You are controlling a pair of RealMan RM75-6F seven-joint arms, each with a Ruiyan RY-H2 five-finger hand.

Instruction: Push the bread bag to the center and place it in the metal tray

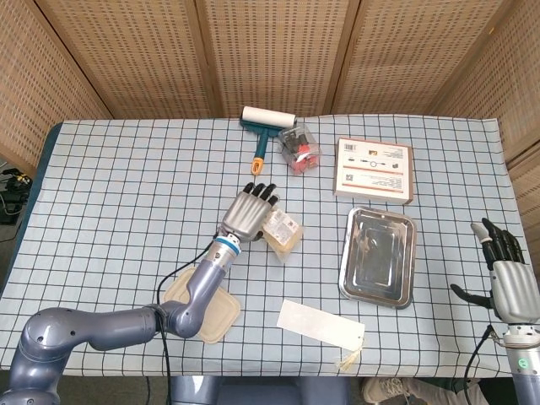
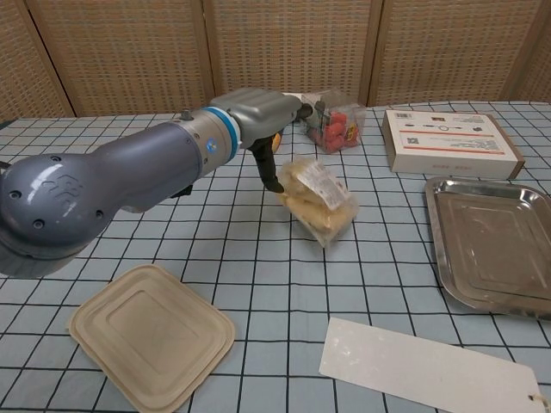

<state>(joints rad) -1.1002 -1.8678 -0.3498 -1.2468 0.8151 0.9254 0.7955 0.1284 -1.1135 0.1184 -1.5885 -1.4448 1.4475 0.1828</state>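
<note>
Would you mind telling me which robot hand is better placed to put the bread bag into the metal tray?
The left robot hand: it touches the bread bag mid-table, beside the metal tray. The right robot hand idles, open, above the table's right side.

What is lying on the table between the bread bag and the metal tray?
Nothing: only bare checked cloth lies between the bread bag and the metal tray, clearest in the head view.

Metal tray (image 2: 491, 249) cut by chest view's right edge; box label (image 1: 374, 171) unreadable.

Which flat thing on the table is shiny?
The metal tray by the right edge. It gleams silver; the beige lid and white card near it look dull.
</note>
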